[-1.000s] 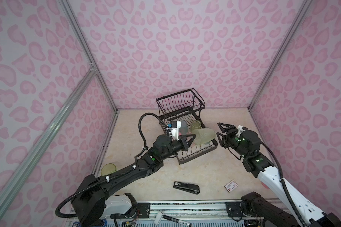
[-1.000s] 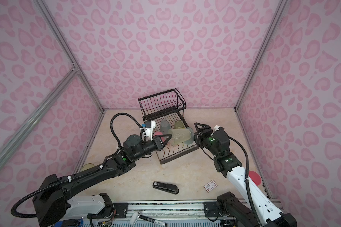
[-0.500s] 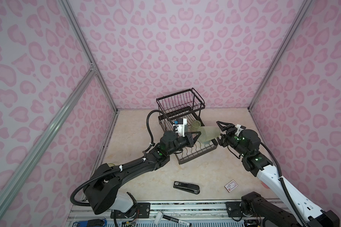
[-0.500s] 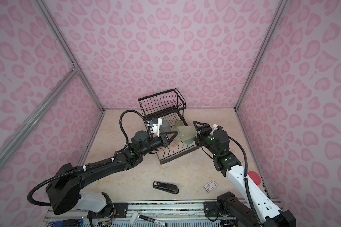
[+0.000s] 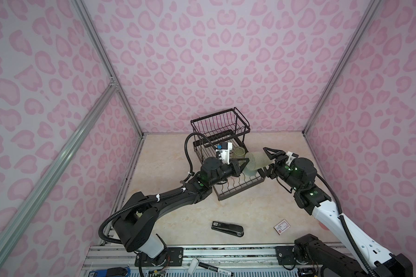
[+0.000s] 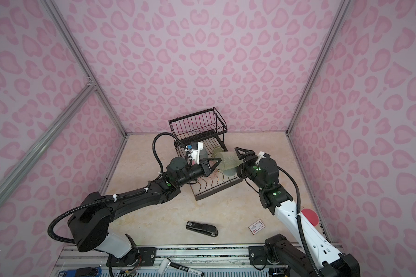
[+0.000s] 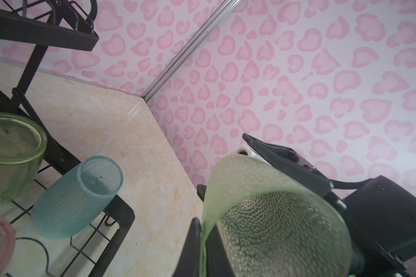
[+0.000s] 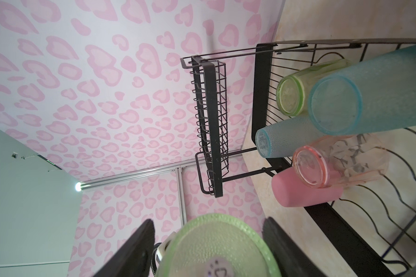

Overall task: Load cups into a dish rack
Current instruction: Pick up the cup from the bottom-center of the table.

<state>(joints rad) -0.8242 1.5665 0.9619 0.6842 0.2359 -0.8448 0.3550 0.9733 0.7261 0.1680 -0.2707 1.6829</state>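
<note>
Overhead, both top views: frosted green cup [image 5: 257,160] hangs on its side above the right edge of the dish rack [image 5: 240,189], over the lower tray; long axis level, running left to right; mouth at the left gripper [image 5: 246,162], base at the right gripper [image 5: 266,160]; same layout for the cup [image 6: 227,161] in the twin view.
Left wrist view: left fingers [image 7: 193,242] pinched together on the thin rim wall of the cup [image 7: 274,215]; mouth faces this camera; one right finger [image 7: 286,158] lies along the cup's outer wall; a teal cup [image 7: 75,199] rests base-up in the lower tray.
Right wrist view: cup base [image 8: 216,249] sits between the right fingers [image 8: 135,251], which stand apart; a gap shows on one side, so no clamp there, by my reading; other cups [image 8: 370,91] rest in the rack [image 8: 259,96].
Coming move: probably a handover; right jaws would close across the base, square to the long axis, before the left frees the rim.
</note>
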